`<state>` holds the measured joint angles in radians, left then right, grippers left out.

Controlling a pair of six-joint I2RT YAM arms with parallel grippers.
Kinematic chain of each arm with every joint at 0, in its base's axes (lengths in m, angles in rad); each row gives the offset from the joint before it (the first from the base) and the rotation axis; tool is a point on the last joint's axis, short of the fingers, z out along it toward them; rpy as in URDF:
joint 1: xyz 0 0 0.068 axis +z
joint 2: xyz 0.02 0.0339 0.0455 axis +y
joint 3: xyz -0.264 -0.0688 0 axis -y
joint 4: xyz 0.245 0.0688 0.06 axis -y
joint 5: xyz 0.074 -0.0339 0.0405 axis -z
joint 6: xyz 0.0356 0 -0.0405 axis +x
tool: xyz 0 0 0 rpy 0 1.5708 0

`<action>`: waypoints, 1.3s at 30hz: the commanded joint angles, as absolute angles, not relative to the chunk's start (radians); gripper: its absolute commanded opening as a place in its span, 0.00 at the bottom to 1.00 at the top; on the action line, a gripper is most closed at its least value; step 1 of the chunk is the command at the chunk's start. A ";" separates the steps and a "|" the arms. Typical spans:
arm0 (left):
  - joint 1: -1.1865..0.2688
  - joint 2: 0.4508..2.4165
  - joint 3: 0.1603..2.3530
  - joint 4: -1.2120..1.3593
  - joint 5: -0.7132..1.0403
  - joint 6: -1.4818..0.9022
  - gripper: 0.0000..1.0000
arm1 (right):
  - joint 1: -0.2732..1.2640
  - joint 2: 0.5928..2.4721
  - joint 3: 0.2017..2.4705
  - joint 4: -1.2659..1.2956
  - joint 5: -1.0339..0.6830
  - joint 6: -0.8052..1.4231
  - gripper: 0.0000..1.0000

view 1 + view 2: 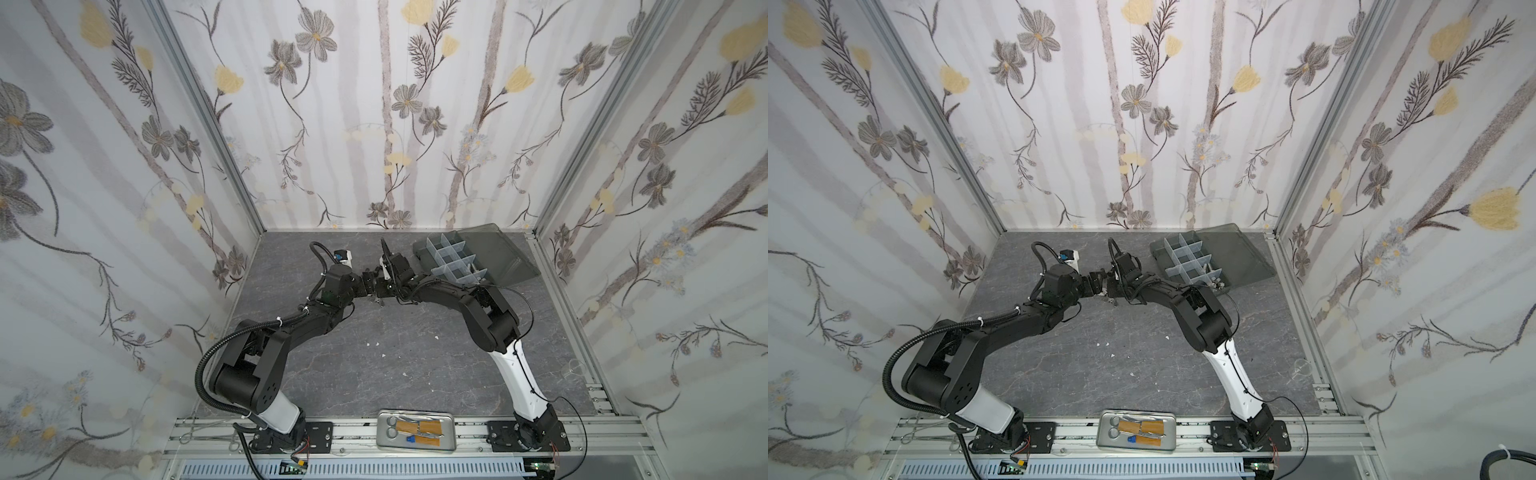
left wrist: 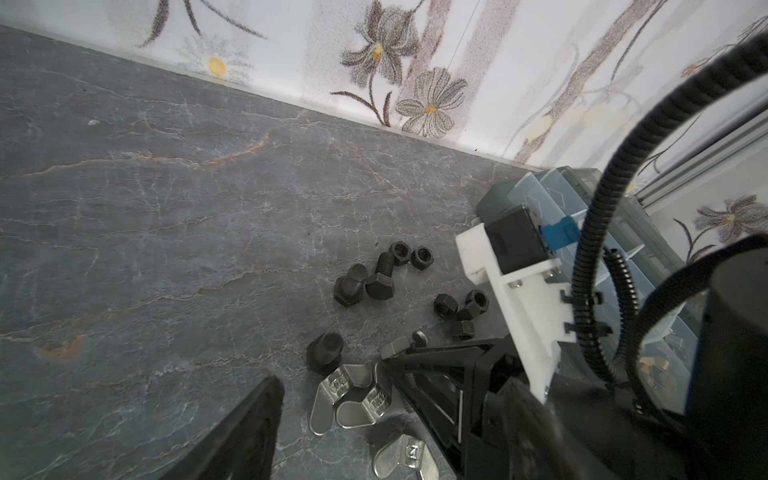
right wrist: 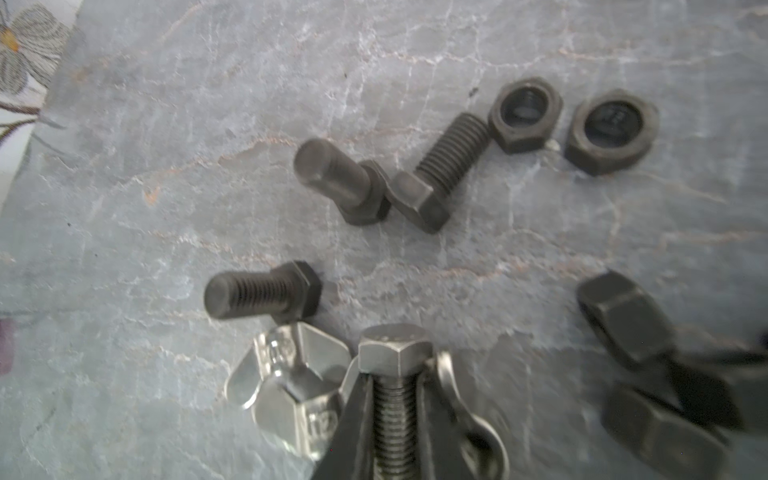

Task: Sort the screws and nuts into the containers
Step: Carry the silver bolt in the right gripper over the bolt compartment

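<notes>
The counter [image 1: 374, 374] carries the box [image 1: 420, 250] at back right, lid [image 1: 498, 253] open so cells [image 1: 441, 248] can take parts. The left hand [image 1: 369, 286] hangs open; the right hand [image 3: 394, 399] grips a bolt [image 3: 395, 353] (by its thread, head free, I think for clean release). Black screws and nuts [image 3: 432, 183] lie loose beside.

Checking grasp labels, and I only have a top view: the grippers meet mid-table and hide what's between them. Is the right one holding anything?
Observer: Yes. The right wrist view shows the right gripper shut on a silver hex bolt, clamping its threaded shank with the head past the tips.
Operator: And the left?
Observer: In the left wrist view the left gripper is open, holding nothing.
Operator: What lies loose around them?
Observer: Three black hex bolts, several black hex nuts and silver wing nuts.
</notes>
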<state>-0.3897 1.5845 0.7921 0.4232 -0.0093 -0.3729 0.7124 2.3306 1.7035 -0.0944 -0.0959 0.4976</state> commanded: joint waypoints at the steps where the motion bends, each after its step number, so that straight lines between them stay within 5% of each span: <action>1: -0.388 1.582 0.789 0.459 -0.011 -0.372 0.83 | 0.715 2.267 1.662 -0.084 -0.108 0.458 0.07; 9: -0.388 1.563 0.767 0.506 0.006 -0.365 0.85 | 0.709 2.093 1.514 0.021 -0.163 0.397 0.02; 23: -0.466 1.483 0.724 0.800 0.474 -0.124 0.93 | 0.511 1.828 1.376 -0.070 -0.339 0.195 0.01; 39: -0.652 1.709 1.003 0.646 0.448 -0.023 1.00 | 0.137 1.855 1.388 -0.242 -0.087 0.109 0.03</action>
<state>-0.6491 1.6882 0.9791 0.6315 0.4309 -0.0254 0.1421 1.8332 1.3594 -0.2237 -0.1455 0.1600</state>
